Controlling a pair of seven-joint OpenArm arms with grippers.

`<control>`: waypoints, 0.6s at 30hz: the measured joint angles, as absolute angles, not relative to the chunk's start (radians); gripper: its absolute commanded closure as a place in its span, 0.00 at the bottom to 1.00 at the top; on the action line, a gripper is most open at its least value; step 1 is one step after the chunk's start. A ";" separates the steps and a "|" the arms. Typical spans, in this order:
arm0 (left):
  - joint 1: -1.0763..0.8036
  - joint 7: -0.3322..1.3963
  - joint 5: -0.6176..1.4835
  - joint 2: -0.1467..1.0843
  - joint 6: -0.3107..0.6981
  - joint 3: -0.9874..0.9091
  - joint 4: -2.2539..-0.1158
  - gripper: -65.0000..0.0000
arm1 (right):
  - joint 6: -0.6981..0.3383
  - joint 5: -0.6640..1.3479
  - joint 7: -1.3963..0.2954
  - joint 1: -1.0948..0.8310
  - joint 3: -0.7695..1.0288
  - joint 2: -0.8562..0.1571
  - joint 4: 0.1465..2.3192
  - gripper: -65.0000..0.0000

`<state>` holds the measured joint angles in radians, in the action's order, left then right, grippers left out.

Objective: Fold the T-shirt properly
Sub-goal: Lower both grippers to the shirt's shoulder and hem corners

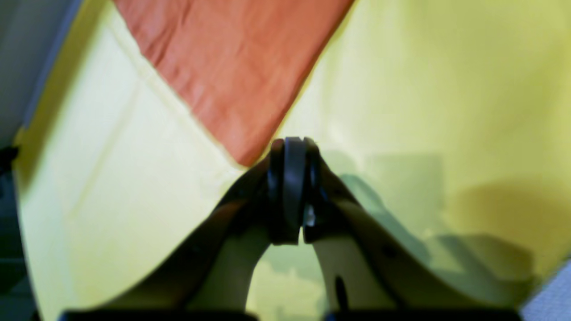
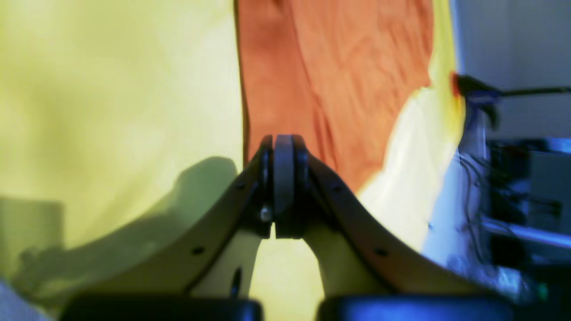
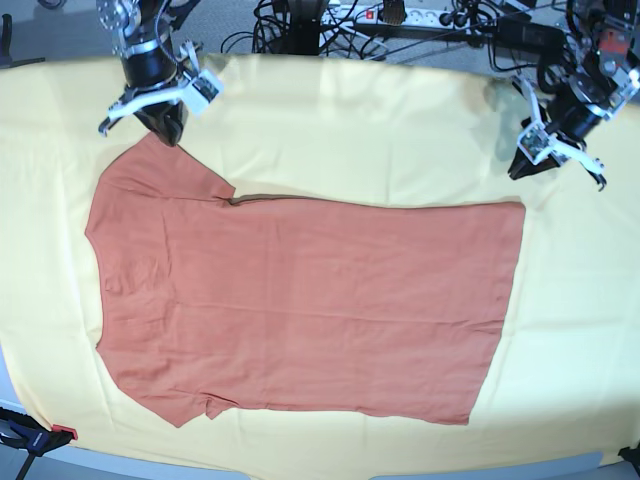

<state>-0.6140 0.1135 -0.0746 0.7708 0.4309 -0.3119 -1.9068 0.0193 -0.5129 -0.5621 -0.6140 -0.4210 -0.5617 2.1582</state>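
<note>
The T-shirt (image 3: 300,300) lies spread flat on the yellow cloth (image 3: 350,130), sleeves toward the right arm's side. The right gripper (image 3: 165,125) hangs closed and empty at one sleeve; the left gripper (image 3: 528,165), closed and empty, hovers near the hem corner.

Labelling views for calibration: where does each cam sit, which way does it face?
Base: overhead, looking down on T-shirt spread flat on yellow cloth; both arms show.
Left wrist: behind shut left gripper, facing a shirt corner.
Right wrist: behind shut right gripper, facing a shirt edge.
Shared: all three show the shirt on the cloth.
</note>
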 measured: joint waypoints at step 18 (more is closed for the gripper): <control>-0.037 -0.074 -0.323 0.900 0.501 0.269 -1.573 0.50 | -0.004 -0.437 -0.581 -0.501 -0.421 -0.559 2.011 0.51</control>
<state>-0.0368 -0.0738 -0.3225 0.9005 0.5007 0.2691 -1.5726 -0.0044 -0.4370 -0.5808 -0.5007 -0.4206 -0.5594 2.0109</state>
